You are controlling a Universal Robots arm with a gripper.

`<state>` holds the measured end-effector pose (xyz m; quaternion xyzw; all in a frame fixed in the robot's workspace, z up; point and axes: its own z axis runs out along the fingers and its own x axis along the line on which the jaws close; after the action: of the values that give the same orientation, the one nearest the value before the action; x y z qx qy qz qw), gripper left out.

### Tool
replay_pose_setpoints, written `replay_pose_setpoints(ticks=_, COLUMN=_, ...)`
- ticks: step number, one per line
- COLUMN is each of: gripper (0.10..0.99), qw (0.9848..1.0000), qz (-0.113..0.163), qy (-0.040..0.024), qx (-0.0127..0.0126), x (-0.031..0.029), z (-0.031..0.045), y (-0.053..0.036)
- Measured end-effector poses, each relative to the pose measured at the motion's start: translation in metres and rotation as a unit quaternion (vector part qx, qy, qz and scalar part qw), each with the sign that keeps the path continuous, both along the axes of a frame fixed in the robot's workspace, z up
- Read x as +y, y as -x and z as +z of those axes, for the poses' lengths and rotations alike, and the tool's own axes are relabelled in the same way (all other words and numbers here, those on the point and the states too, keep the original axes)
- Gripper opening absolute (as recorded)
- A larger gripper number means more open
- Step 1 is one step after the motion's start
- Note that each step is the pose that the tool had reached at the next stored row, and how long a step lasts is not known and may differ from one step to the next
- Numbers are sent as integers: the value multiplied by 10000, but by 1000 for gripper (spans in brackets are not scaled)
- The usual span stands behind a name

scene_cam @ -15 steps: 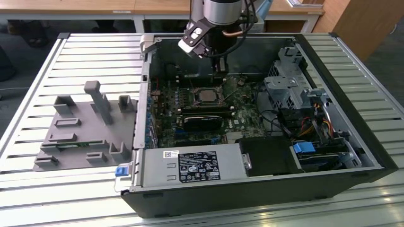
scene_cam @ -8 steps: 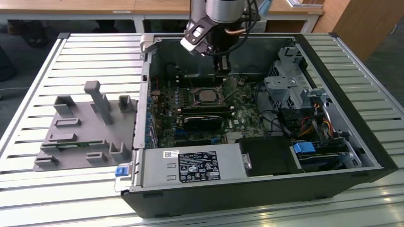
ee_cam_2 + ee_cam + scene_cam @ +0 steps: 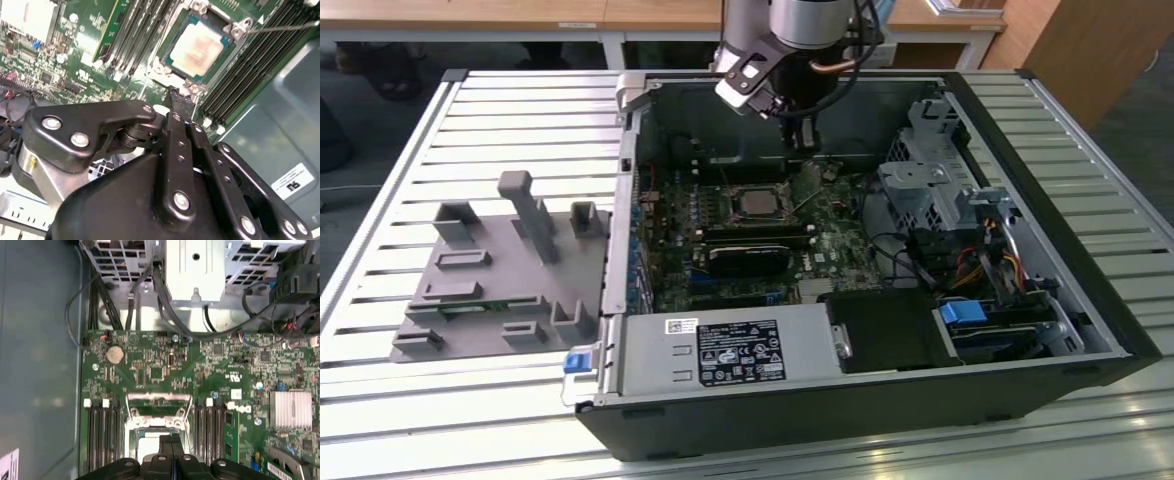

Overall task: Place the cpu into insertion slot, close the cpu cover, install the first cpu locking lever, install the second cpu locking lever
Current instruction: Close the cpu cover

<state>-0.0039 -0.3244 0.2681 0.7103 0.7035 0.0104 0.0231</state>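
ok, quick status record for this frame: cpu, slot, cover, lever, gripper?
cpu: seated flat in the insertion slot, metal top showing
cpu cover: looks swung open, standing clear of the chip
locking lever: thin rod angled away from the slot, looks unlatched
gripper: shut, holding nothing, poised over the slot's edge
surroundings: memory strips on both sides of the slot, green board around

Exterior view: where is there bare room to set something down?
Bare slatted table around the grey fixture, at the exterior view's left, and in front of the case. Crowded inside it: board, cables, drive cage, claw near the cpu.
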Motion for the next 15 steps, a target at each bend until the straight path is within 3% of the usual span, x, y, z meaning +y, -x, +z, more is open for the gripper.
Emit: replay_pose_setpoints(ticks=15, gripper=106, qw=9999, qz=124, qy=-2, qx=4, x=6, z=-14, y=-200)
